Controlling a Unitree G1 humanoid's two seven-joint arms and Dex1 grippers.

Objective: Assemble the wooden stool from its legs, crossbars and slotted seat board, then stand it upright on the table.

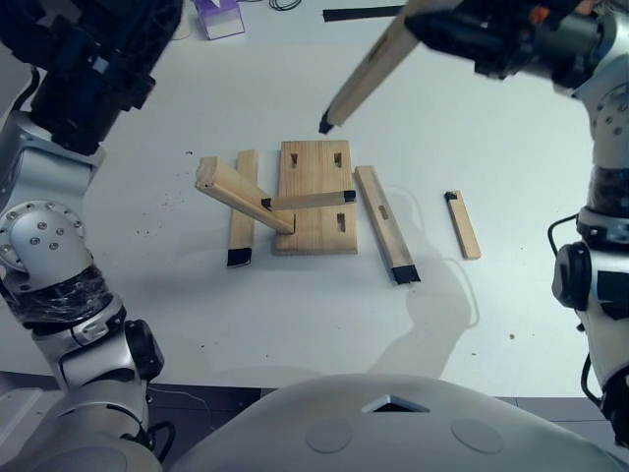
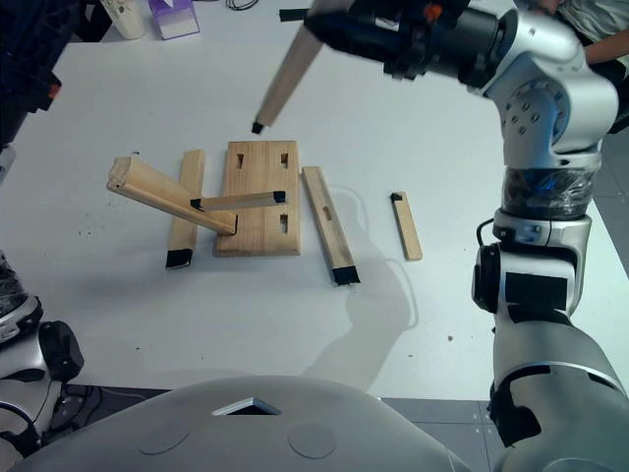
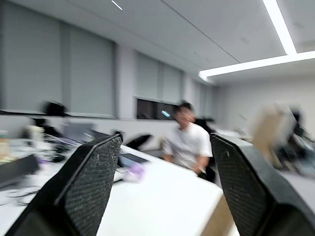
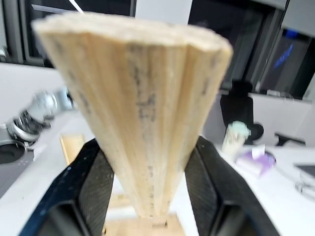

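Observation:
The slotted seat board point(image 1: 316, 175) lies flat mid-table. One leg point(image 1: 234, 189) leans tilted with its end at the board's near left corner, and a crossbar point(image 1: 310, 200) runs from it across the board. A second leg point(image 1: 243, 214) lies left of the board, a third point(image 1: 385, 226) lies right of it. A short crossbar point(image 1: 463, 224) rests farther right. My right gripper point(image 4: 147, 167) is shut on a fourth leg point(image 1: 369, 77), held slanting in the air above the board's far edge, black tip down. My left gripper point(image 3: 166, 142) is raised at the far left, open, with nothing in it.
A purple box point(image 1: 218, 16) and a black strip point(image 1: 359, 13) sit at the table's far edge, with a white bottle point(image 2: 123, 15) beside the box. Bare white tabletop point(image 1: 324, 305) stretches in front of the parts.

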